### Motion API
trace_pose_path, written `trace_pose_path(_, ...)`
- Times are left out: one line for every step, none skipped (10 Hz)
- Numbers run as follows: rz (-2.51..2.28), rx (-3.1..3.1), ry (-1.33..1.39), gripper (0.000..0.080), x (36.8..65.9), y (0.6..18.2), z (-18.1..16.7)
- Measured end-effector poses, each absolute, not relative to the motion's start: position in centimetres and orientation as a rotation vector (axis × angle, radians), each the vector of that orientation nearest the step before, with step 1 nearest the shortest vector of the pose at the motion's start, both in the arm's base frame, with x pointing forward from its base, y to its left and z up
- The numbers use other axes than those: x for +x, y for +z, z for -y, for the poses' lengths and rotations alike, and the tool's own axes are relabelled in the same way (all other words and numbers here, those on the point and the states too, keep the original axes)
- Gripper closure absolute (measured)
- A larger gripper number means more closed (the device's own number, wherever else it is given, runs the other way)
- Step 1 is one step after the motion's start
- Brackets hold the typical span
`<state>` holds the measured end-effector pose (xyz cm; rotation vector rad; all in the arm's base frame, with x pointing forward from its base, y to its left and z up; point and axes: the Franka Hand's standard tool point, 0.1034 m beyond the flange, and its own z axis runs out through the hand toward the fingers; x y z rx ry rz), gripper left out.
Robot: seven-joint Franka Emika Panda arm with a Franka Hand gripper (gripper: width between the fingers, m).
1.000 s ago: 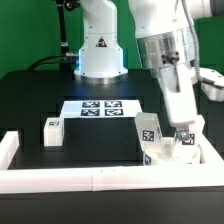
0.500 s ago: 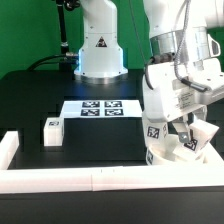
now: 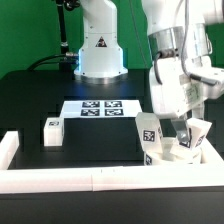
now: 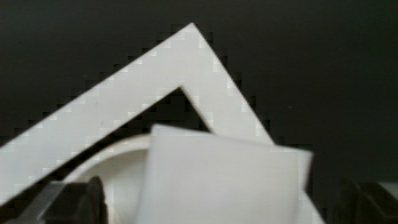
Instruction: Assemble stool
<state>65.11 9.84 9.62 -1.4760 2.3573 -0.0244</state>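
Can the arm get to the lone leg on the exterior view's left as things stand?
Probably yes, but not at once. The lone leg stands apart, with nothing over it. The tool is low by the seat with another leg between its fingers, so it would likely need freeing first.

Tagged white leg (image 3: 149, 138) upright at seat disc (image 3: 171, 157), second leg (image 3: 198, 133) tilted beside, third leg (image 3: 52, 131) well apart.
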Motion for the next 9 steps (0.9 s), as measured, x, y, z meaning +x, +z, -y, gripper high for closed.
trace_pose_path(-2.266, -1.593, -0.025, 0.0151, 65.2, 11.0, -10.1)
trace_pose_path(-2.211, -1.669, 0.000, 0.0151, 65.2, 11.7, -10.6)
trace_pose_path(-2.125, -1.788, -0.012, 0.0151, 65.2, 12.1, -10.9)
trace_pose_path(-2.095, -1.827, -0.023, 0.0151, 65.1, 11.9, -10.7)
trace_pose_path(-2.027, -1.906, -0.042, 0.0151, 65.1, 11.8, -10.7)
trace_pose_path(-1.956, -1.984, -0.063, 0.0151, 65.1, 11.8, -10.7)
trace_pose_path(-1.860, -2.093, -0.080, 0.0151, 65.0, 11.8, -10.7)
trace_pose_path(-1.719, -2.267, -0.064, 0.0151, 64.9, 12.1, -11.1)
trace_pose_path(-1.550, -2.412, -0.072, 0.0151, 65.2, 12.6, -11.2)
